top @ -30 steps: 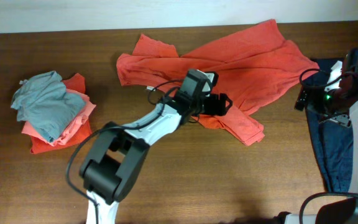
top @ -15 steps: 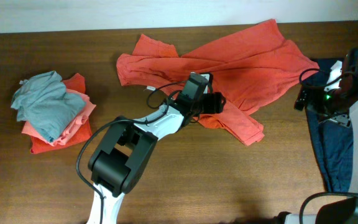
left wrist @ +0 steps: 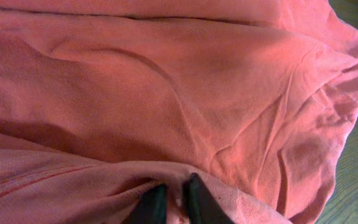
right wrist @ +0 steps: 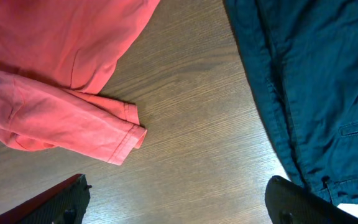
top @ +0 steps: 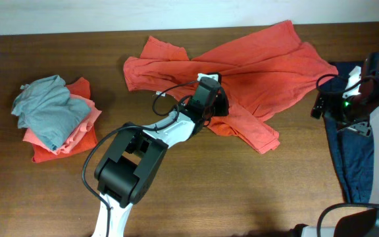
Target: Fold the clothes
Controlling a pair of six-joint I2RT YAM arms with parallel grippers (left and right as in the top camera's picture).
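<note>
Overhead: the orange-red T-shirt [top: 262, 62] lies crumpled and spread across the back-centre of the table [top: 242, 197]. I see no lettering on the side facing up. My left arm [top: 166, 128] runs diagonally from the near edge up to the shirt's lower middle, and the left gripper [top: 218, 105] sits on the cloth there. I can't read the jaws from this angle. Far left there's a pile, with a grey garment [top: 45, 105] on top of salmon garments [top: 84, 125], well apart from the shirt. A navy garment [top: 347, 158] runs along the right edge, partly under my right arm. The right gripper [top: 322, 105] hangs over the strip between the shirt and the navy garment.

Left wrist: the frame is nearly all wrinkled shirt cloth [left wrist: 166, 93]. The left gripper [left wrist: 178, 202] is at the bottom edge. Its fingers are pressed almost together, pinching a raised fold of the shirt between them. A sliver of navy and a bit of wood show at the right edge.

Right wrist: the right gripper [right wrist: 179, 202] is spread wide, one finger in each bottom corner, with only bare wood between them. A shirt sleeve [right wrist: 61, 124] lies flat on the left with its hemmed cuff toward centre. The navy garment [right wrist: 316, 81] fills the right side, seams showing. Neither touches the fingers.
</note>
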